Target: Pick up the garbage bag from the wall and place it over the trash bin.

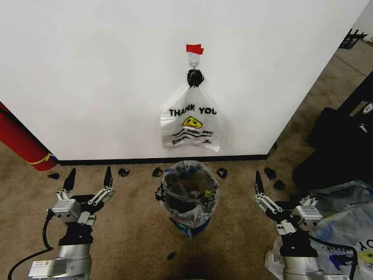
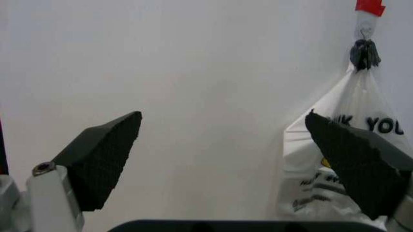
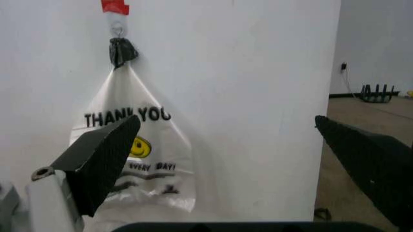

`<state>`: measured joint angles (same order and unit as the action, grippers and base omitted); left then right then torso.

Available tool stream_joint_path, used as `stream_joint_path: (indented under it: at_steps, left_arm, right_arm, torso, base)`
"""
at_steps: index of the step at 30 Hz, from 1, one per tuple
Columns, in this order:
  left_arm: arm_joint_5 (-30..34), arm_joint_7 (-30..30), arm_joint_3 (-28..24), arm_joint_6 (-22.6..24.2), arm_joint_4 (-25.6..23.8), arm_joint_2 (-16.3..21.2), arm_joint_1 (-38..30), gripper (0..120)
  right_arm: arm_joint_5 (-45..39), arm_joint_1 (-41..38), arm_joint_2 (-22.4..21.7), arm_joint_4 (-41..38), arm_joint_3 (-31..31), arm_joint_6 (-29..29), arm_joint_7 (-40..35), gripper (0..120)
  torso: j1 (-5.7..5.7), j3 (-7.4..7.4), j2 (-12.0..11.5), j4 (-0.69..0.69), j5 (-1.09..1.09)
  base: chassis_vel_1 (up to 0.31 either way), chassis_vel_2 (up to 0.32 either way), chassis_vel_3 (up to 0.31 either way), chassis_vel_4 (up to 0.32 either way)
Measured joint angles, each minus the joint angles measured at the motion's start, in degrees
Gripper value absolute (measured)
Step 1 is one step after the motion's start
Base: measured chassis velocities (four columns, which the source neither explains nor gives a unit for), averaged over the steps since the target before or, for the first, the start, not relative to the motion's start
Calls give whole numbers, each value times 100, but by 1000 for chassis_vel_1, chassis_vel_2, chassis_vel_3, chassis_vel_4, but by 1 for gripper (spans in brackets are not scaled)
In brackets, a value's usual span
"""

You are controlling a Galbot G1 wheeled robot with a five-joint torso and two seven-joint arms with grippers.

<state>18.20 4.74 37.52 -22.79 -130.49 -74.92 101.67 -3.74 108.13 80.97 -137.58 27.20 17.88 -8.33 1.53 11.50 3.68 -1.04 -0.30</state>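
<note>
Against the wall (image 1: 105, 76): whitish "THANK YOU" bag (image 1: 191, 125) hanging from hook (image 1: 193, 60) under red tape strip (image 1: 194, 49)
Trash bin (image 1: 189, 201): on the carpet just below that bag, near the black baseboard; between both arms
Garbage bag (image 1: 187, 175): clear plastic with blue patches, draped over the bin's rim, lining it
Left pincer (image 1: 88, 178): raised to the left of the hanging bag, spread; pinching nothing
Right pincer (image 1: 263, 189): raised on the hanging bag's other side, spread wide in the wrist view; pinching nothing

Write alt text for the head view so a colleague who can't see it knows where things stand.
A black mesh trash bin, lined with a clear garbage bag, stands on carpet below a white "THANK YOU" bag hanging on the wall. The left gripper and right gripper flank it, open, holding nothing.
</note>
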Motion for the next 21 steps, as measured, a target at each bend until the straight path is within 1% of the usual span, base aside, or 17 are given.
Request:
stream_joint_path:
  at_steps: [21]
  left_arm:
    - [-30,26,-39,-41,126,2,-71,100]
  right_arm:
    - [-15,-79,-116,5,-72,-297,-45,100]
  torso:
    - [0,0,0,0,0]
  base:
    - [0,0,0,0]
